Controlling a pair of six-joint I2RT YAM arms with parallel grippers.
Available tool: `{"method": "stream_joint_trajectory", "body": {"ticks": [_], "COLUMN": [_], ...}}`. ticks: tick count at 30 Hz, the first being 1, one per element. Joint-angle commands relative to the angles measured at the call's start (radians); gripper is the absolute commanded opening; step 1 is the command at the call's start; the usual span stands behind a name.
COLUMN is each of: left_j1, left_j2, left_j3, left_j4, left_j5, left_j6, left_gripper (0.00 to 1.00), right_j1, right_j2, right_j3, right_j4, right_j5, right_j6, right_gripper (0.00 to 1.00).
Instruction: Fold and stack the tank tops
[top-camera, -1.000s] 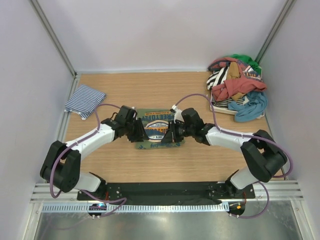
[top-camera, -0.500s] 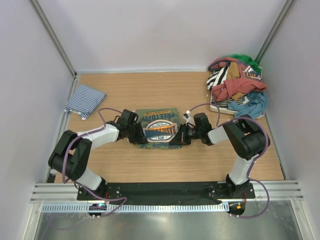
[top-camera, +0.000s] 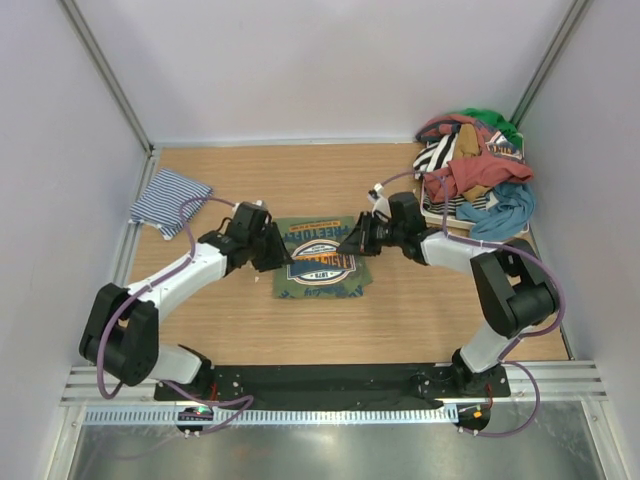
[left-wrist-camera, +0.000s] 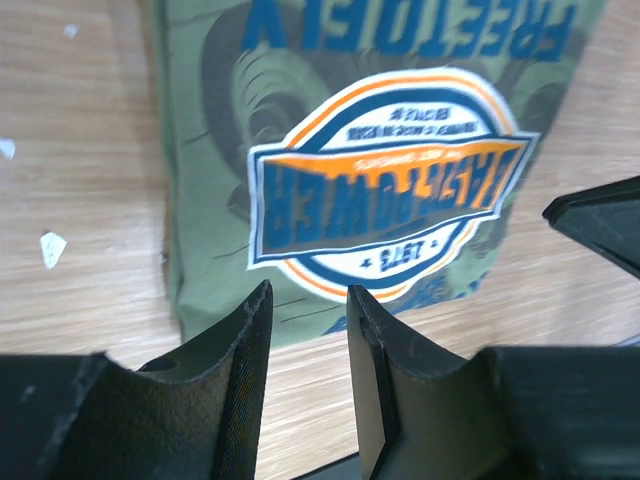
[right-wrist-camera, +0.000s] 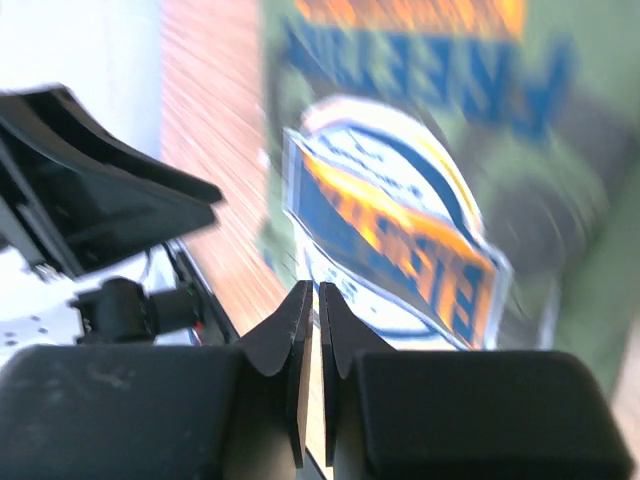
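The olive green tank top (top-camera: 320, 262), printed with an orange and blue badge, lies folded in a flat square at mid-table; it fills the left wrist view (left-wrist-camera: 400, 150) and shows blurred in the right wrist view (right-wrist-camera: 430, 190). My left gripper (top-camera: 272, 250) hovers at its left edge, open with nothing between the fingers (left-wrist-camera: 308, 292). Over the top's right far corner my right gripper (top-camera: 352, 240) has its jaws a thin slit apart and empty (right-wrist-camera: 308, 292). The striped tank top (top-camera: 170, 201) lies folded at the far left.
A heap of mixed clothes (top-camera: 472, 175) sits at the back right corner. Metal rails run along the table's left edge (top-camera: 128, 235) and near edge.
Both grippers have pulled away from the olive top's near corners and moved toward the back along its sides. The right jaws have parted slightly. The olive top now lies flat.
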Motion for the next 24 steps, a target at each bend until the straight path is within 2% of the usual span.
{"method": "stream_joint_trajectory", "body": {"ticks": [1, 7, 11, 17, 19, 21, 24], "left_j1": [0.018, 0.102, 0.164, 0.221, 0.228, 0.228, 0.228], "left_j2": [0.057, 0.220, 0.347, 0.559, 0.591, 0.581, 0.499], "left_j3": [0.117, 0.309, 0.365, 0.438, 0.454, 0.452, 0.422], "left_j4": [-0.007, 0.016, 0.065, 0.099, 0.097, 0.082, 0.051], "left_j5": [0.004, 0.041, 0.061, 0.111, 0.132, 0.113, 0.073], "left_j6": [0.017, 0.006, -0.028, -0.043, -0.039, -0.017, 0.007], "left_gripper": [0.37, 0.33, 0.31, 0.30, 0.30, 0.31, 0.38], "right_j1": [-0.005, -0.011, -0.029, -0.103, -0.120, -0.129, -0.130], "right_j2": [0.023, 0.207, 0.357, 0.539, 0.545, 0.507, 0.415], "right_j3": [0.135, 0.340, 0.440, 0.446, 0.434, 0.414, 0.370], "right_j4": [-0.041, -0.022, -0.004, 0.163, 0.215, 0.213, 0.196], "right_j5": [0.010, 0.025, 0.024, -0.007, -0.024, -0.022, -0.007], "right_j6": [-0.013, 0.019, 0.049, 0.196, 0.219, 0.205, 0.175], "right_gripper": [0.13, 0.13, 0.12, 0.13, 0.15, 0.21, 0.42]}}
